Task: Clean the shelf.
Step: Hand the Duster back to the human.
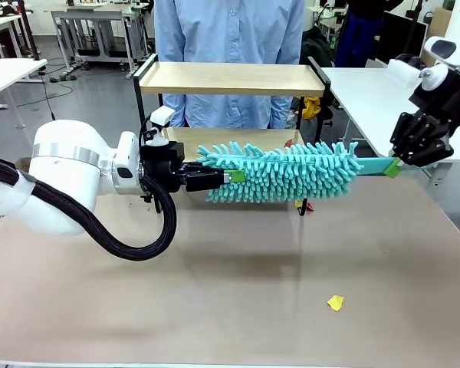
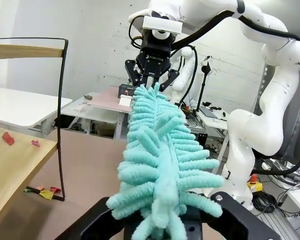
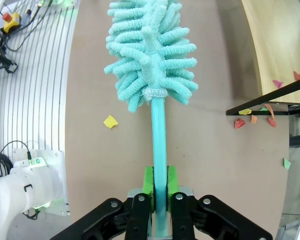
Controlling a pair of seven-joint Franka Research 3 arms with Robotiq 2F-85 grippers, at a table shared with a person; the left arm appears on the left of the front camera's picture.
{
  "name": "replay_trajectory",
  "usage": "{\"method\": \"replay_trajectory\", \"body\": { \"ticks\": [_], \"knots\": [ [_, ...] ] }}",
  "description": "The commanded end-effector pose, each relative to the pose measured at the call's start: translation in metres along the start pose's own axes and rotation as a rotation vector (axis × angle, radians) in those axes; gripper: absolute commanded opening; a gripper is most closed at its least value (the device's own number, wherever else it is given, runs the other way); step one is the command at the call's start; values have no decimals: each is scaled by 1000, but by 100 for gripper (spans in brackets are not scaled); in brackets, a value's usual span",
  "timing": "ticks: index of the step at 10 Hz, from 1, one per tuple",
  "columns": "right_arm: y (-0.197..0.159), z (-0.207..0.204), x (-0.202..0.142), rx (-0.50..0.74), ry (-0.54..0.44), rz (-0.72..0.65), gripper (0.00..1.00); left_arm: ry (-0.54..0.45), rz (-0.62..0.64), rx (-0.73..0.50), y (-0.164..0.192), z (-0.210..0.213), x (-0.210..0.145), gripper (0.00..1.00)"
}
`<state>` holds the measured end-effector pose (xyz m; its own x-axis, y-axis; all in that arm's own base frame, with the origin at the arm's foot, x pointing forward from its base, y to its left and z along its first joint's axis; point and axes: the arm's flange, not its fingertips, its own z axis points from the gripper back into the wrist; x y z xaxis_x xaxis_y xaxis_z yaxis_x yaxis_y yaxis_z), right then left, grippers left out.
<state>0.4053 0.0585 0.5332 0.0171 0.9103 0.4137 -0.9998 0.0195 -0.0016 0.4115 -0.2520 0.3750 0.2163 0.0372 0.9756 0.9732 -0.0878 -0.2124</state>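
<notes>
Left claw (image 1: 224,177) pinches duster (image 1: 291,172) head tip; right claw (image 1: 399,163) pinches its handle, level before shelf (image 1: 230,79); tabletop (image 1: 215,291) open below.

Even, bright indoor light from overhead; no hard glare. Front view sharp throughout; the table (image 1: 238,291) carries only a soft, diffuse shadow in mid-frame under the duster (image 1: 284,172). Left wrist view: strong wide-angle bulge, the shelf (image 2: 20,150) frame at left bows outward; duster fibres at the bottom edge are close and slightly soft, background crisp. Right wrist view: barrel distortion curves the table's edge at left; colours saturated, focus good, faint shadow beside the duster handle.
</notes>
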Motion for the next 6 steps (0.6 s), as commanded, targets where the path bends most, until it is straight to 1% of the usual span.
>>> {"method": "replay_trajectory", "body": {
  "ticks": [1, 2, 3, 4, 5, 6],
  "knots": [
    [-2, 4, 2, -7, -6, -9, 13, -13, -36, -18, -7, -1, -3, 0],
    [-2, 4, 2, -7, -6, -9, 13, -9, -47, -19, -9, -1, -3, 0],
    [-2, 4, 2, -7, -6, -9, 13, -43, -4, 35, -10, -2, -3, 0],
    [-2, 4, 2, -7, -6, -9, 13, 0, -16, 0, -1, 0, 0, 0],
    [0, 0, 0, 4, 0, 0, 69, 0, -16, 0, -1, 0, 0, 0],
    [6, 7, 2, -21, -30, -14, 70, 0, -16, 0, -1, 0, 0, 0]
  ]
}}
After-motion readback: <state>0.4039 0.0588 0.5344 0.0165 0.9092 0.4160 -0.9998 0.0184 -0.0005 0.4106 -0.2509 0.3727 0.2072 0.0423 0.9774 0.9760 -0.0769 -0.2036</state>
